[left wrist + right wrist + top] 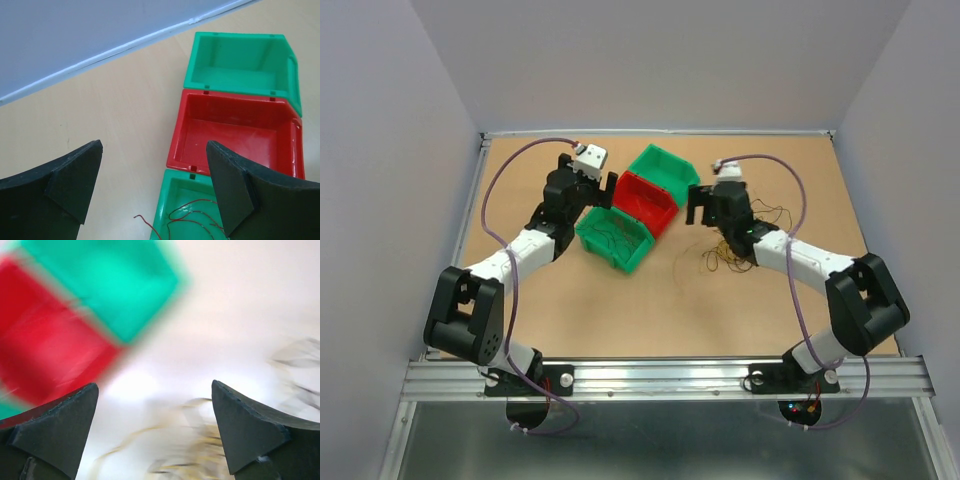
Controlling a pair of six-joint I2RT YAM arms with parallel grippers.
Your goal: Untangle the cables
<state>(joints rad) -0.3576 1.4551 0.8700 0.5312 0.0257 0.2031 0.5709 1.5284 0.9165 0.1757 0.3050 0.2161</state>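
Observation:
A clump of thin yellowish and brown cables (pixel 724 260) lies on the tabletop under my right forearm, and looser dark strands (pixel 775 215) curl to its right. In the right wrist view the cables (pixel 200 460) are a blur low between the fingers. My right gripper (pixel 703 212) (pixel 155 425) hangs open beyond them and to their left, with nothing in it. Thin red wires (pixel 195 215) (pixel 615 238) rest in the near green bin (pixel 638 250) (pixel 165 210), one end trailing over its rim. My left gripper (pixel 600 190) (pixel 155 185) is open and empty above that bin's far left corner.
Three bins stand in a diagonal row at mid table: the near green one, a red bin (pixel 645 200) (pixel 235 135) (pixel 45 350) and a far green bin (pixel 665 170) (pixel 240 65) (pixel 110 280). Grey walls enclose the table on three sides.

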